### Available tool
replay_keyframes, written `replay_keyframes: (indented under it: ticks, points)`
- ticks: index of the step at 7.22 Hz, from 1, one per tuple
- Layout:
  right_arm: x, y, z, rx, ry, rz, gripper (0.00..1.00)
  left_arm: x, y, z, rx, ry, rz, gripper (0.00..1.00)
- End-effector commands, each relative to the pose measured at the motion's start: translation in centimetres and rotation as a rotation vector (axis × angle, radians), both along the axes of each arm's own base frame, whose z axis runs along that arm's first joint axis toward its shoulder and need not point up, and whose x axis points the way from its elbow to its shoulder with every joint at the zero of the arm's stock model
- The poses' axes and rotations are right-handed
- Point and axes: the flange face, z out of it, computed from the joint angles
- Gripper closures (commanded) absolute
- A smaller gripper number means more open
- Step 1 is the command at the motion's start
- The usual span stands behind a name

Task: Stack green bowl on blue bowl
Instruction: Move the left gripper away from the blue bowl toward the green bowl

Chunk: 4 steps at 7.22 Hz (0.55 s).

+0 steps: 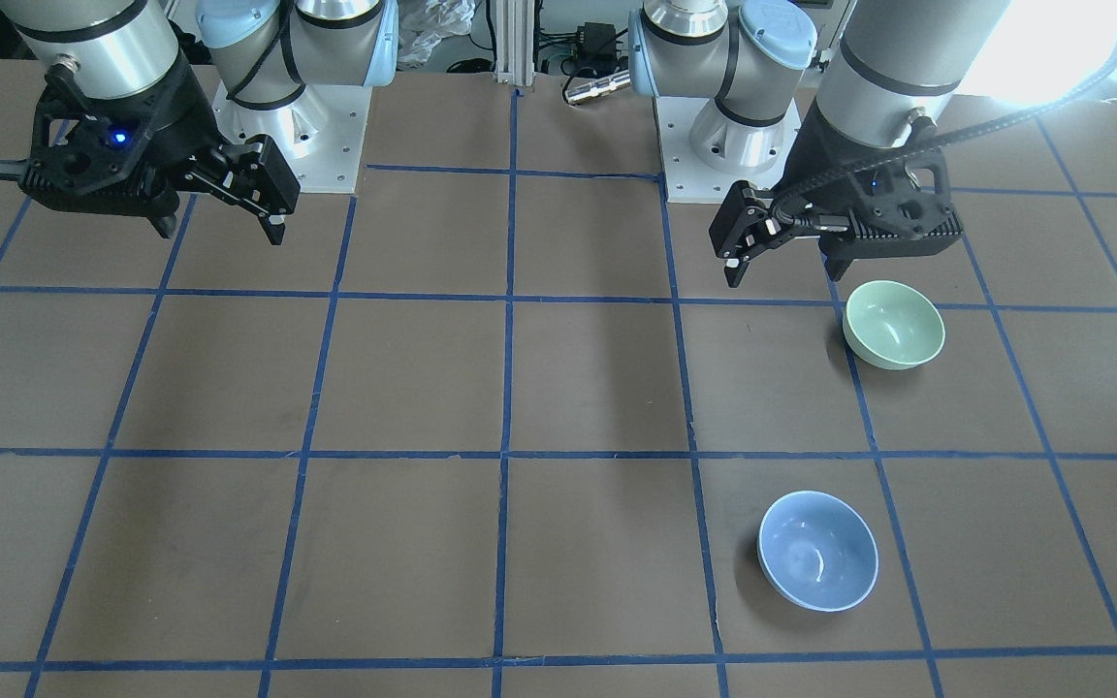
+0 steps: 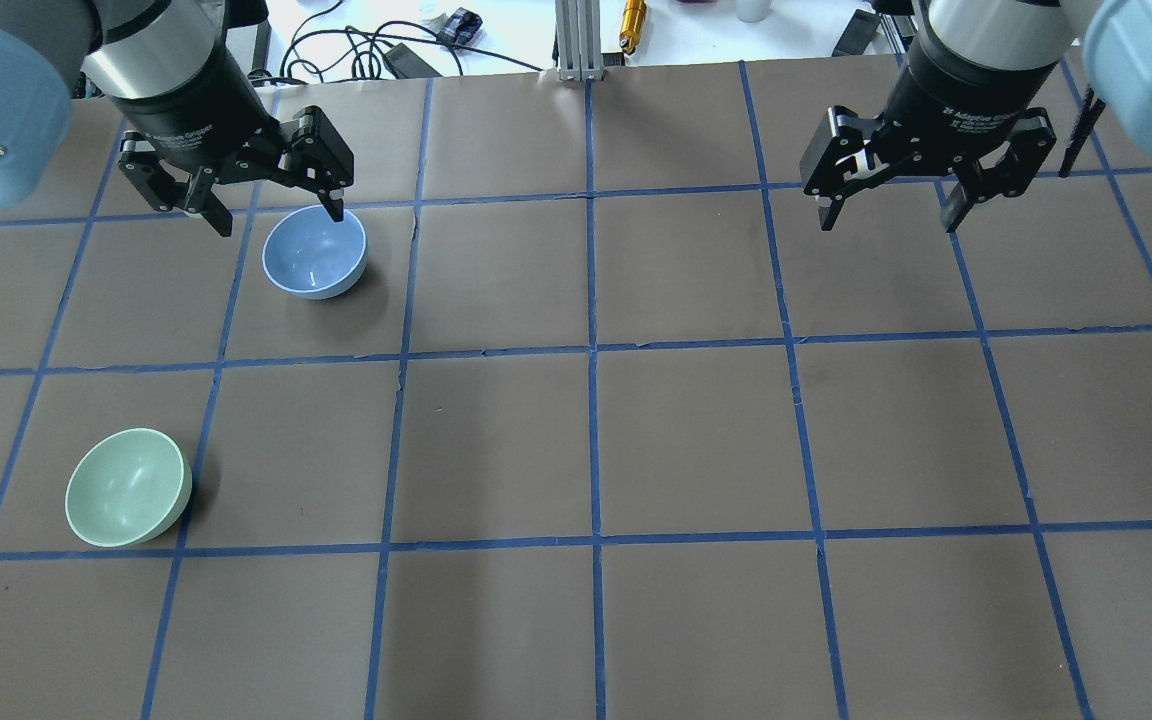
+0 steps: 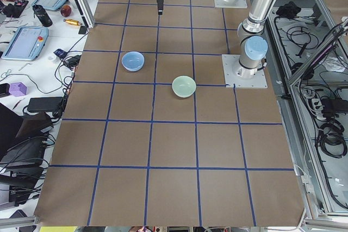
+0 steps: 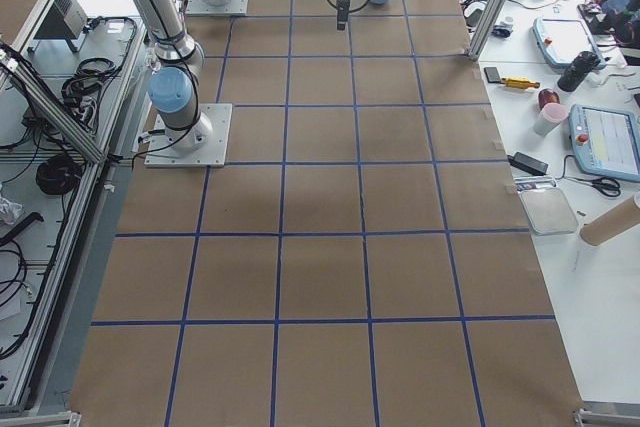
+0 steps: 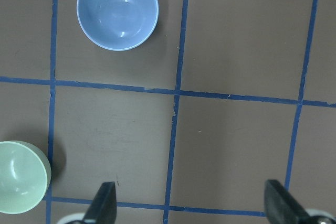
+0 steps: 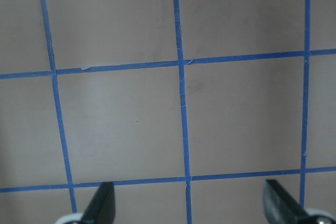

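Since nearer both bowls, use left hand, wide open, empty. Green bowl on tabletop, below and to its left; blue bowl well apart, farther out. Right hand open, empty, far off.

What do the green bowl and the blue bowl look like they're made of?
The green bowl looks like glazed ceramic or hard glossy plastic: a smooth pale mint surface with bright glints inside. The blue bowl looks alike, periwinkle, with a sharp curved highlight near its bottom. Ceramic versus plastic cannot be told.
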Motion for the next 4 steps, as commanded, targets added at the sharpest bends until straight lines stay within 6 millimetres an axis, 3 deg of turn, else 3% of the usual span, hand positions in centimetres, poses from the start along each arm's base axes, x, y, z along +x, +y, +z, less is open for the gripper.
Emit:
replay_keyframes:
  ticks: [1,4]
  points:
    - [0.00,0.01,0.02,0.001,0.000,0.000,0.00,-0.05,0.27,0.18,-0.002,0.000,-0.002,0.00]
    - [0.00,0.01,0.02,0.001,0.000,0.000,0.00,-0.03,0.33,0.38,-0.010,-0.002,-0.018,0.00]
